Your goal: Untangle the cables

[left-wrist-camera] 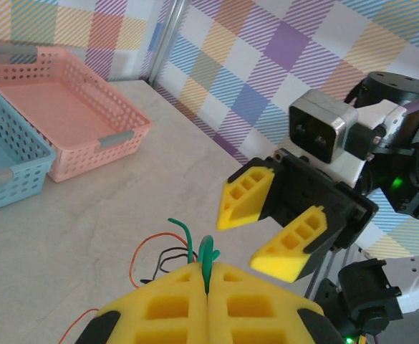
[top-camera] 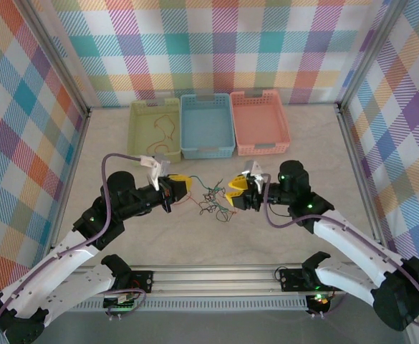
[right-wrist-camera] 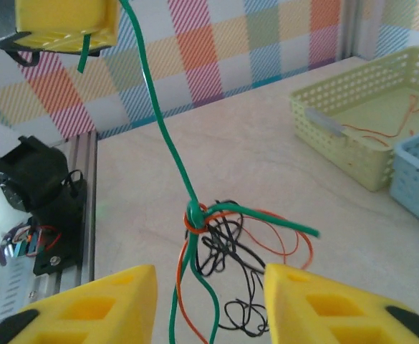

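The cables (top-camera: 213, 202) lie as a tangle of green, black and orange-red wires on the table between my two grippers. My left gripper (left-wrist-camera: 208, 268) is shut on a green cable (left-wrist-camera: 208, 252). That green cable (right-wrist-camera: 163, 136) runs taut from the left gripper (right-wrist-camera: 80, 36) down to a knot (right-wrist-camera: 197, 215), where an orange-red wire loops round it. Black wires (right-wrist-camera: 232, 261) curl on the table below the knot. My right gripper (right-wrist-camera: 209, 304) is open, its yellow fingers still short of the hanging strands with nothing between them. From above, the left gripper (top-camera: 186, 188) and right gripper (top-camera: 232, 195) face each other.
Three baskets stand in a row at the back: a yellow-green basket (top-camera: 139, 132) holding a loose orange-red wire (top-camera: 167, 127), a blue basket (top-camera: 207, 149) and a pink basket (top-camera: 261, 147). Checked walls enclose the table; a metal rail (top-camera: 209, 276) runs along the near edge.
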`<action>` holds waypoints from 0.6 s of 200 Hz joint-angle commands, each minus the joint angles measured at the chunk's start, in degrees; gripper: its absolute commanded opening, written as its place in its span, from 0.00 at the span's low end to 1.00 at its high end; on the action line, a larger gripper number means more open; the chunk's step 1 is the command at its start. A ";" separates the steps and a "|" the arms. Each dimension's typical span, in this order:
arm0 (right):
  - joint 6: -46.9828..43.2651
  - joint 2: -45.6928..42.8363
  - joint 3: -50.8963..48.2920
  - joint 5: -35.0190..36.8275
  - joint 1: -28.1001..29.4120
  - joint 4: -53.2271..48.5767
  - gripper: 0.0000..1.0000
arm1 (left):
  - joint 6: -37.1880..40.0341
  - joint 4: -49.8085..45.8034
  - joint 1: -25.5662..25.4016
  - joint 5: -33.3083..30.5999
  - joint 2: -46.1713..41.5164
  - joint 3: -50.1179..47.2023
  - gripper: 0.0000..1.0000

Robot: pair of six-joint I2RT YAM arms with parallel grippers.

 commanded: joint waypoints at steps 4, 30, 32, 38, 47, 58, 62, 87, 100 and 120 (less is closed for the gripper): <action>-9.72 3.43 4.26 1.88 2.78 -0.09 0.41 | 0.65 2.46 0.36 1.40 -0.22 2.98 0.00; -12.33 5.01 4.37 6.53 4.25 2.96 0.44 | 1.01 1.46 0.37 1.27 -0.12 3.38 0.00; -12.46 5.15 4.48 6.44 4.32 2.96 0.45 | 0.99 1.43 0.34 1.27 -0.07 3.42 0.00; -13.00 5.55 4.81 6.25 4.43 2.80 0.46 | 0.99 1.42 0.33 1.34 0.01 3.46 0.00; -14.51 6.16 5.28 6.07 4.79 2.07 0.49 | 0.98 1.45 0.39 1.56 0.22 3.58 0.00; -16.17 6.50 5.65 6.87 5.42 1.70 0.53 | 1.11 1.38 0.37 1.62 0.61 3.82 0.00; -16.39 6.59 5.61 7.56 5.67 1.86 0.54 | 1.06 1.22 0.33 1.62 0.74 3.87 0.00; -16.98 6.53 5.09 11.40 6.35 4.12 0.54 | 0.98 1.15 0.33 2.03 1.36 4.06 0.00; -17.10 6.73 5.64 13.91 6.53 4.32 0.51 | 0.99 1.06 0.33 2.06 1.30 4.05 0.00; -17.07 6.44 5.75 17.47 6.94 5.50 0.46 | 1.02 0.76 0.37 2.01 1.25 3.90 0.00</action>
